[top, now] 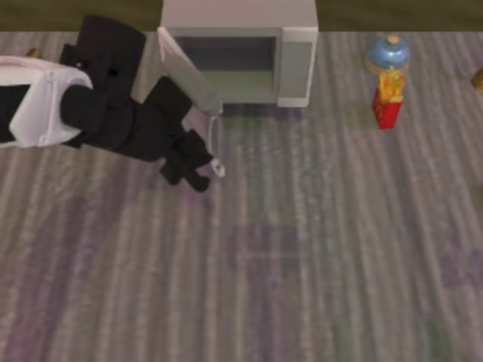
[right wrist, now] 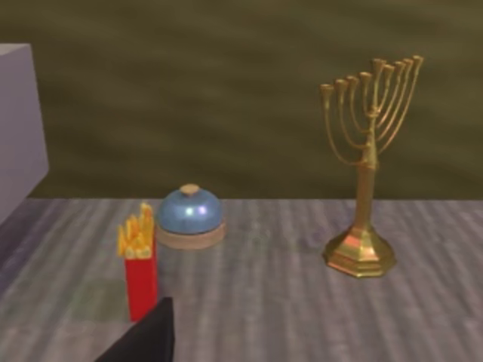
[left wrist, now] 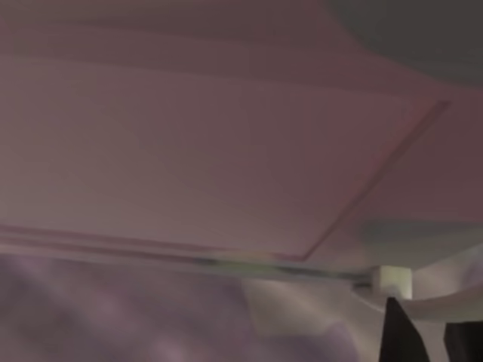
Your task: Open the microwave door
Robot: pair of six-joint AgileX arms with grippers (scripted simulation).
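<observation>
The light-grey microwave point(top: 294, 45) stands at the back middle of the table. Its door point(top: 189, 72) is swung partway out towards the left front, and the dark cavity shows behind it. The slim white handle point(top: 219, 136) runs down from the door's free edge. My left gripper point(top: 207, 170) is shut on the lower end of that handle. The left wrist view is filled by the door panel point(left wrist: 196, 158), with the pale handle point(left wrist: 438, 305) passing between the dark fingers point(left wrist: 404, 339). My right arm is parked outside the top view; one dark finger point(right wrist: 147, 335) shows in the right wrist view.
A red box of fries point(top: 388, 102) and a blue bell point(top: 388, 53) stand right of the microwave. A gold candelabrum point(right wrist: 366, 166) is farther right, near the table's right edge. The striped table point(top: 287, 286) stretches forward of the microwave.
</observation>
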